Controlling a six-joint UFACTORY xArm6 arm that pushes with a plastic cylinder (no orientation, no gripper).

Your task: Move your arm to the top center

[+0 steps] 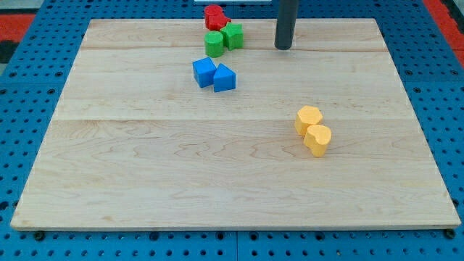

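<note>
My tip (283, 47) is at the end of a dark rod that comes down from the view's top, a little right of the board's centre line. It stands to the right of the green blocks, apart from them. A red block (214, 16) lies at the board's top edge. A green star (233, 35) and a green cylinder (214, 44) sit just below it, touching. Two blue blocks (204, 72) (224, 77) lie side by side below the green ones. Two yellow blocks (308, 119) (317, 139) touch each other at the right of centre.
The wooden board (145, 181) lies on a blue perforated table (22, 109). Red patches show at the view's top corners (14, 18).
</note>
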